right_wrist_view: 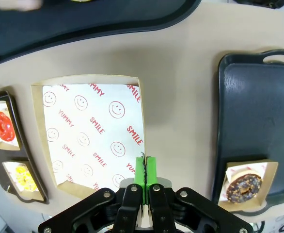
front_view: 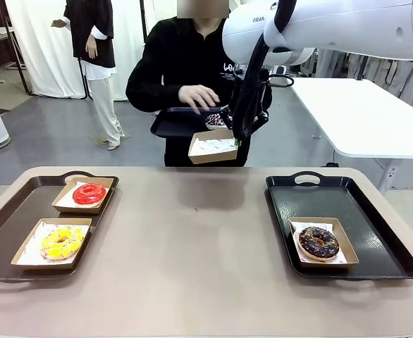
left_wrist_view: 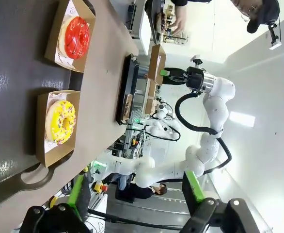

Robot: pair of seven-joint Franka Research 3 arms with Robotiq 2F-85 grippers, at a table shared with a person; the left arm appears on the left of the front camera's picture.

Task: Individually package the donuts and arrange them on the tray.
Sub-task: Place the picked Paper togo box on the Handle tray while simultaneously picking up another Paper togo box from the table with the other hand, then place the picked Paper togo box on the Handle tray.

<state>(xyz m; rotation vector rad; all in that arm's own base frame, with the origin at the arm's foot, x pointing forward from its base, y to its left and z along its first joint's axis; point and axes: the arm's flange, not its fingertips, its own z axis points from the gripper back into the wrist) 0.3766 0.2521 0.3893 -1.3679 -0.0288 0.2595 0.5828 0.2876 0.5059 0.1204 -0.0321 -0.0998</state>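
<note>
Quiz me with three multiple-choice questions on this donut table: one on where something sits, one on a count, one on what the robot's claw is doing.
1. Where is the red donut?
A. left tray
B. right tray
C. bare table

2. How many donuts sit boxed on the table's two trays?
A. one
B. three
C. five

3. The right gripper is:
A. wide open
B. shut on the empty box
C. holding a donut

Answers: 1 A, it sits boxed on the left tray behind the yellow donut. 2 B, red, yellow, and the sprinkled chocolate donut. 3 B, pads pinch the box's edge.
</note>
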